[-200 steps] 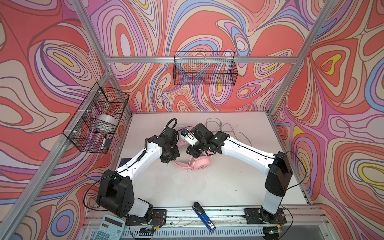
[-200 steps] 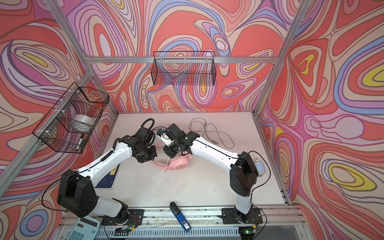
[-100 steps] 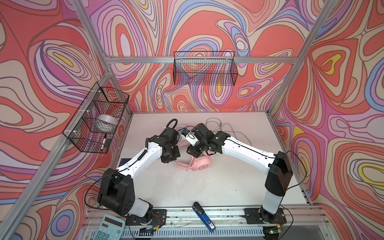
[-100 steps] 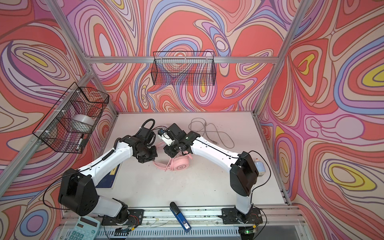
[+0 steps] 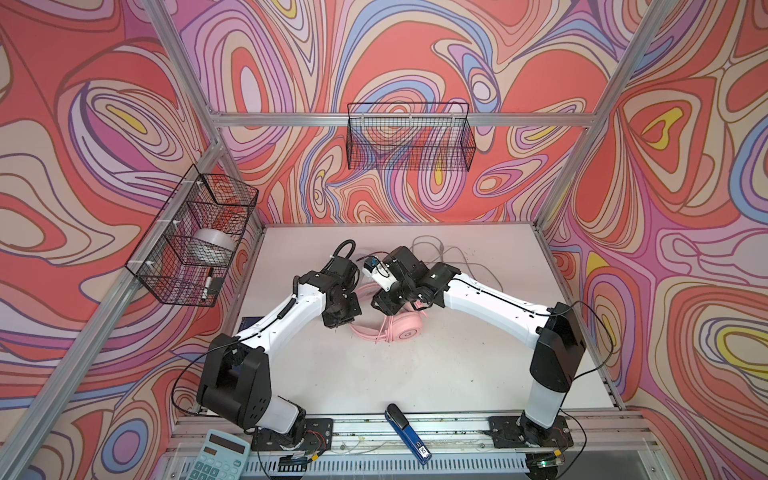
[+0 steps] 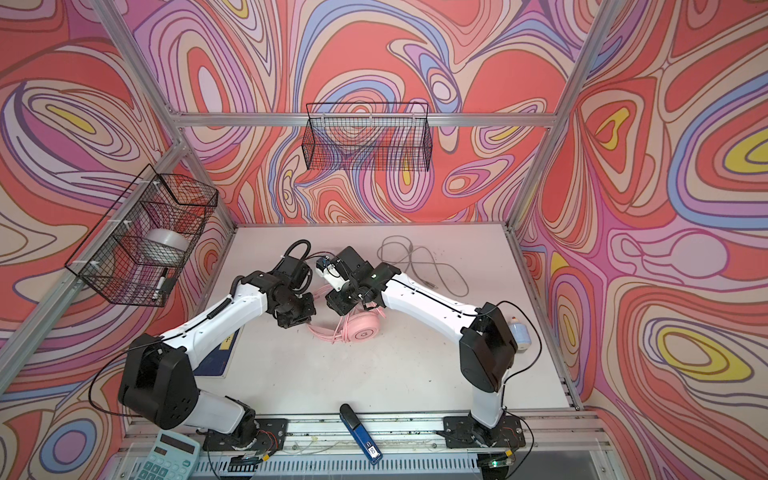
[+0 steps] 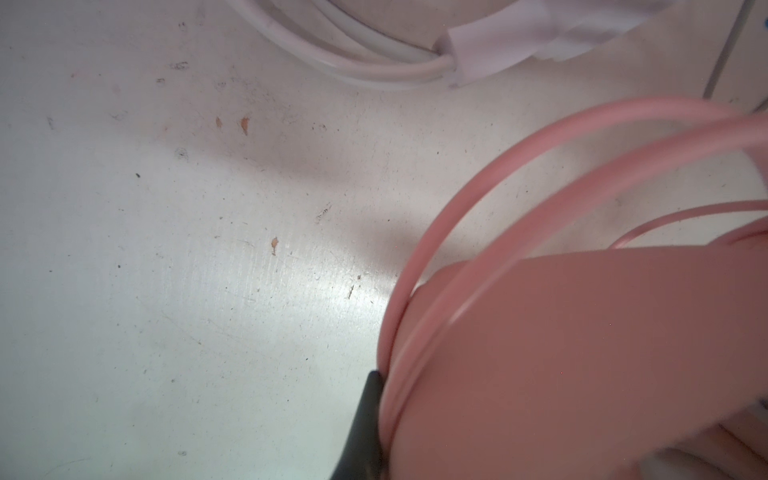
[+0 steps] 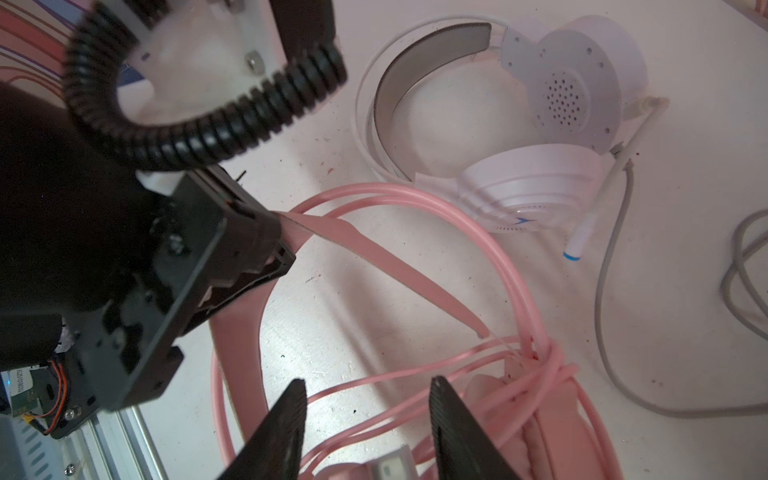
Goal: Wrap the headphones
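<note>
The flat band of the pink round-cupped headset (image 8: 552,415) was pinched by the left gripper (image 8: 280,239); the right gripper (image 8: 368,386) was seen parted, seemingly empty.

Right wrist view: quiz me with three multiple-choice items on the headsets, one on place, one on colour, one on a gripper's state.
1. Where does the white headset lie?
A. Hanging on a wall
B. On the table beside the pink headset
C. Stacked on top of the pink headset

2. What colour is the white headset's cable?
A. Pink
B. Grey
C. Black

3. How does the right gripper stand?
A. Open, pink cable crossing the gap
B. Shut on the white headset
C. Shut on nothing

1 B: its earcups rest on the table next to the pink band.
2 B: a grey lead runs from its earcup.
3 A: the fingers stand apart with thin pink strands between.
</note>
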`<move>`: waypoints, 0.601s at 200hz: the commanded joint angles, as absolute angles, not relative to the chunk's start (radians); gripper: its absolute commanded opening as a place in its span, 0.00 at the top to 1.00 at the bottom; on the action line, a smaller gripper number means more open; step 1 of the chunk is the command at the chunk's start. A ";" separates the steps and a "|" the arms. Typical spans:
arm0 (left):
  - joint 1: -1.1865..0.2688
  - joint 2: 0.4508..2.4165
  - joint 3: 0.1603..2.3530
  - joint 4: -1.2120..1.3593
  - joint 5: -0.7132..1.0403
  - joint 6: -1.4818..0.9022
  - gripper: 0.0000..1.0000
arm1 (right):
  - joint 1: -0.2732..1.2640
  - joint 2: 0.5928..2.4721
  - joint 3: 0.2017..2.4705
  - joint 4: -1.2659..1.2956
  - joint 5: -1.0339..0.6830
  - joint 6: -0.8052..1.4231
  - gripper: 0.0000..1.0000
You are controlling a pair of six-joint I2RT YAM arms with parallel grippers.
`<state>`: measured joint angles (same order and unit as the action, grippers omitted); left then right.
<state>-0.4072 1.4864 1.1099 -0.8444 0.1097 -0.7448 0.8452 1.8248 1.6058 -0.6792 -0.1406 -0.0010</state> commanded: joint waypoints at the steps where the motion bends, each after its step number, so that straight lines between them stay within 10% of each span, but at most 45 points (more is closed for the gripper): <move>1: -0.415 1.482 1.105 -0.822 0.163 -0.771 1.00 | 0.832 1.799 1.594 -0.664 -0.151 0.017 0.48; 120: -0.415 1.518 1.121 -0.824 0.165 -0.769 1.00 | 0.802 1.687 1.553 -0.652 -0.211 0.010 0.55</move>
<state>-0.4072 1.5112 1.0996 -0.8436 0.1261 -0.7609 0.8085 1.7489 1.5749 -0.6491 -0.1814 0.0170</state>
